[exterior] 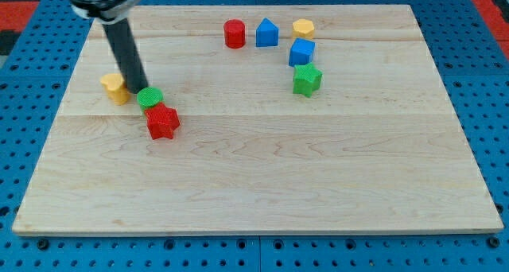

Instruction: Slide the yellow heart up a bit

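The yellow heart (114, 87) sits near the view's left edge of the counter (262, 184), the largest thing in view, a pale wooden board. The dark rod slants down from the view's top left, and my tip (144, 91) ends just right of the heart, touching or nearly touching the green round block (149, 98), with the red star (162, 122) right below that. The end effector is only this rod, with nothing that opens, closes or grips. Well apart, toward the top right, lie a red cylinder (234, 33), a blue house-shaped block (267, 33), a yellow hexagon (303, 28), a blue cube (301, 52) and a green star (306, 79). To do it well, I judge the tip should circle below the heart without nudging the green block, centre under it, then push gently upward and stop early.
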You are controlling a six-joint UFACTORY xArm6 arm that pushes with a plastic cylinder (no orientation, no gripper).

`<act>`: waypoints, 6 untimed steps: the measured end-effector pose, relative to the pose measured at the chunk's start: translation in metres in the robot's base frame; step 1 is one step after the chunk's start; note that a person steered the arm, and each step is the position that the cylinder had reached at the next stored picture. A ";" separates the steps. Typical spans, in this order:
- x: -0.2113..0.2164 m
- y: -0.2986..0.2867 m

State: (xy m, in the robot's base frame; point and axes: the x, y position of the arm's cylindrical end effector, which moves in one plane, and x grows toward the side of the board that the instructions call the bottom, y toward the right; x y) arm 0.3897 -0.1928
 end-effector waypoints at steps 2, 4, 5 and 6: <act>0.047 -0.015; 0.067 -0.061; 0.047 -0.054; 0.034 -0.041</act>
